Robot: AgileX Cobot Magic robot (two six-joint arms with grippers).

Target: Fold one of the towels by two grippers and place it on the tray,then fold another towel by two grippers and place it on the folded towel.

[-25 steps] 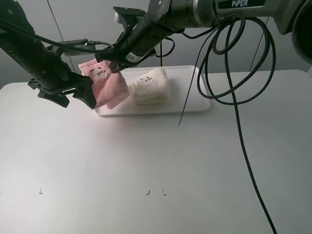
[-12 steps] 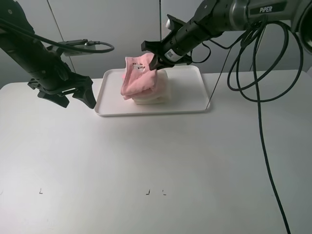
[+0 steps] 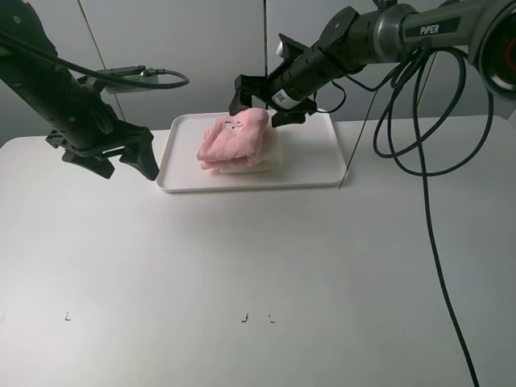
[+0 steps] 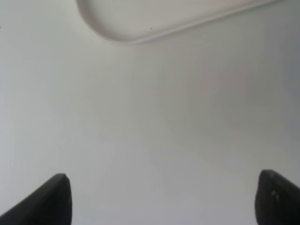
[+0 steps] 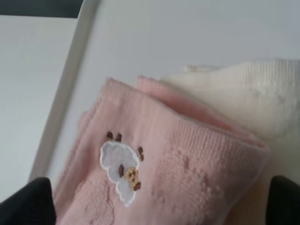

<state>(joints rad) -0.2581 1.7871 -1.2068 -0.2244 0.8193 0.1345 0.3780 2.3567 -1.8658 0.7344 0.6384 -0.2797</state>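
The pale pink folded towel [image 3: 232, 142] lies on top of the cream folded towel [image 3: 273, 151] on the white tray [image 3: 314, 158]. My right gripper [image 3: 263, 103] is open at the pink towel's far end, its jaws apart on either side and holding nothing. In the right wrist view the pink towel [image 5: 164, 159] with its small white label fills the space between the two fingertips [image 5: 28, 201], with the cream towel [image 5: 248, 93] beyond it. My left gripper [image 3: 129, 166] stands open over the table just left of the tray, holding nothing; its fingertips [image 4: 54, 199] frame bare table.
The tray's rounded corner [image 4: 126, 33] lies ahead of the left gripper. The right arm's black cable [image 3: 419, 161] loops down across the right side of the white table [image 3: 258, 266]. A thin dark rod [image 3: 355, 145] hangs by the tray's right end.
The right gripper carried the pink towel rightwards from the tray's left end onto the cream towel, lowered it and opened, letting it go. The left arm stayed still.
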